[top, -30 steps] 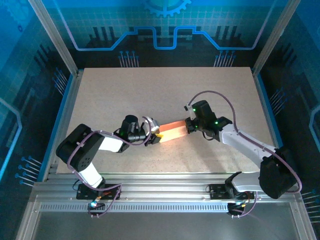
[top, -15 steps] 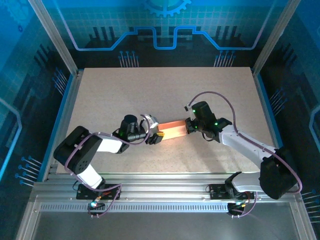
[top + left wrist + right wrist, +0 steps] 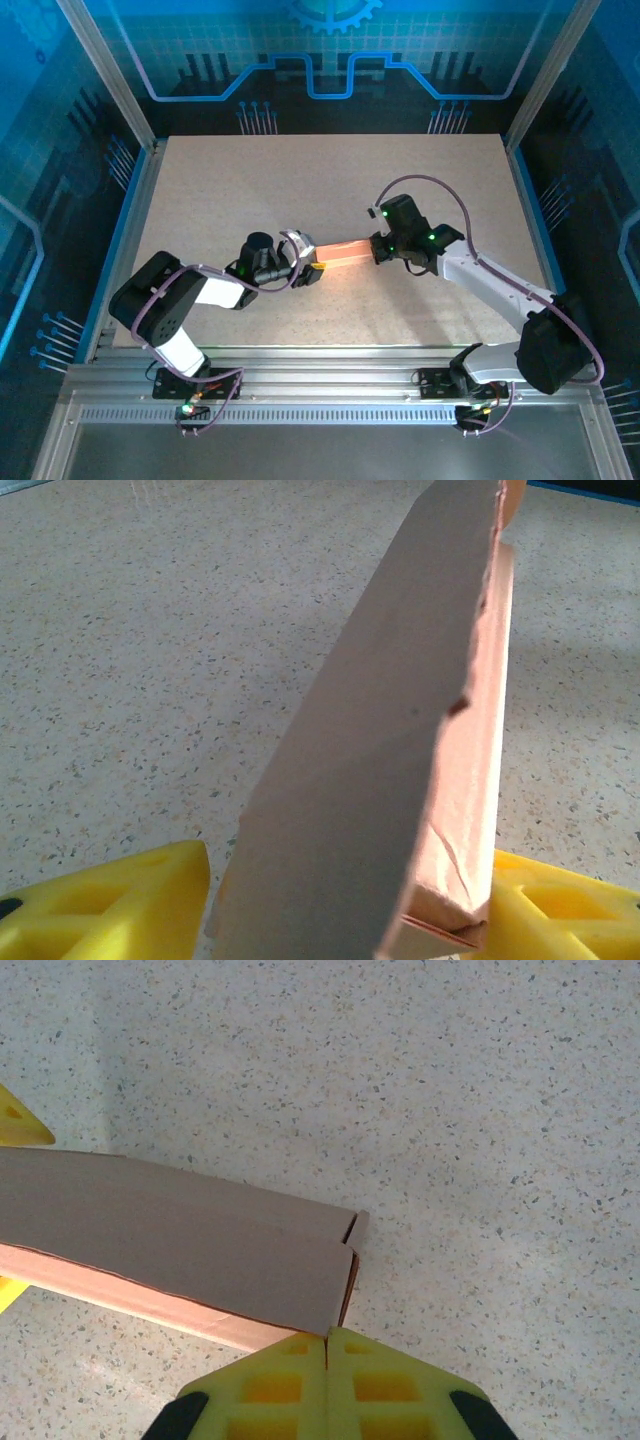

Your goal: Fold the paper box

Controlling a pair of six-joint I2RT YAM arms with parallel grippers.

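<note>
Paper box long, narrow, salmon-orange, partly folded, at mid worktop, spanning between both claws. Left claw at box's left end: yellow fingers apart, straddling that end; one finger touching box corner, other just beside it. Right claw at opposite end: fingers pressed together, clamped on corner of box's thin top flap.

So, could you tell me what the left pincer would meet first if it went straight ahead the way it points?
The box: its near end sits between the left pincer's fingers, so it would slide deeper in; beyond it, probably the right pincer.
</note>
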